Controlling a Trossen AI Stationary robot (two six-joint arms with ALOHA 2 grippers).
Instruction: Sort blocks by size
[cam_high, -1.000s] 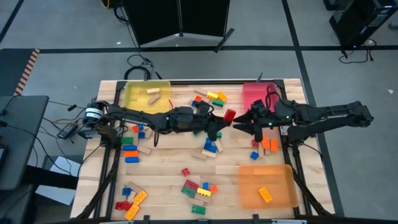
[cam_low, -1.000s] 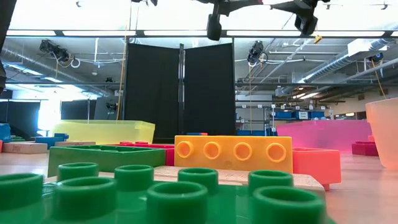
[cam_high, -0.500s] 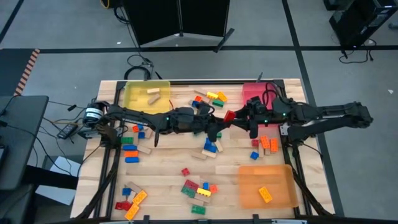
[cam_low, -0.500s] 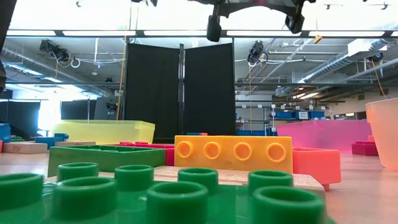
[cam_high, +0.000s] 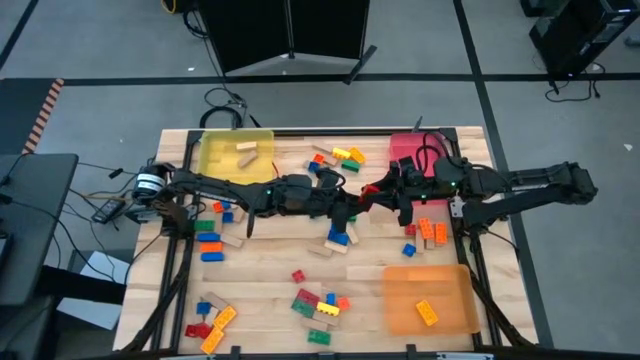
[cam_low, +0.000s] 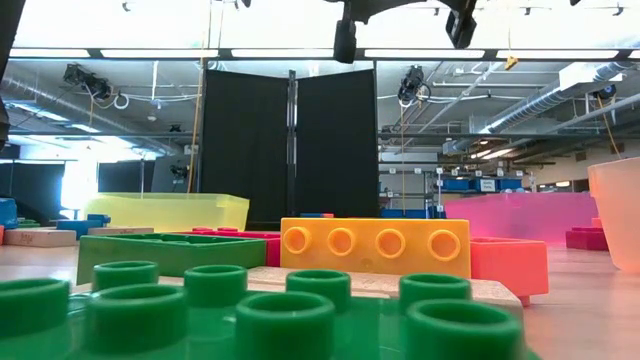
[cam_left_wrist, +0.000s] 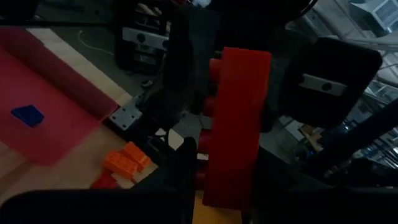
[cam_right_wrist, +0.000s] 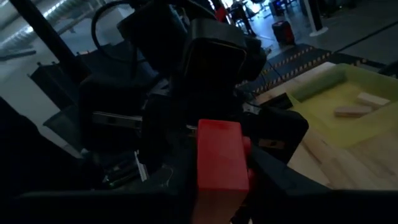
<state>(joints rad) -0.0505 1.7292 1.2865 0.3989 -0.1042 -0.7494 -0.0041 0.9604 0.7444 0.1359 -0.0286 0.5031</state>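
Midair, above table (cam_high: 260, 290) centre: red brick (cam_high: 368, 189) pinched between both grippers, meeting nose to nose. Left gripper (cam_high: 356, 198) clamped on red brick (cam_left_wrist: 236, 124), reaching in from left. Right gripper (cam_high: 378, 190) clenched on same brick (cam_right_wrist: 219, 155), reaching in from right, just left of pink tray (cam_high: 410, 150). Other blocks scattered across table: blue and tan cluster (cam_high: 338, 238) just below grippers, orange bricks (cam_high: 433, 232) under right arm. Yellow tray (cam_high: 238, 153) far left, orange tray (cam_high: 430, 298) near right.

red block (cam_right_wrist: 219, 155) between dark fingers (cam_right_wrist: 273, 171), yellow tray (cam_right_wrist: 348, 84) beyond
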